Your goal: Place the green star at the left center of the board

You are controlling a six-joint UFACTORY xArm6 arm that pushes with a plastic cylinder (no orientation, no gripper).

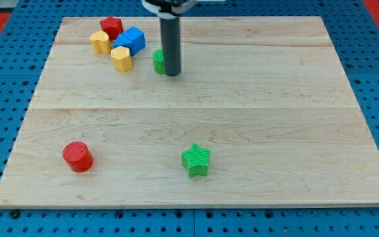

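Note:
The green star [196, 160] lies on the wooden board [255, 99] near the view's bottom, about at the middle. My tip [172, 74] rests on the board near the view's top, far above the star. It stands right against a second green block [158, 61], which it partly hides, so that block's shape cannot be made out.
A red cylinder [77, 156] sits at the view's bottom left. At the top left is a cluster: a red block [111, 27], a blue block [131, 39], a yellow block [100, 41] and a yellow hexagonal block [121, 58].

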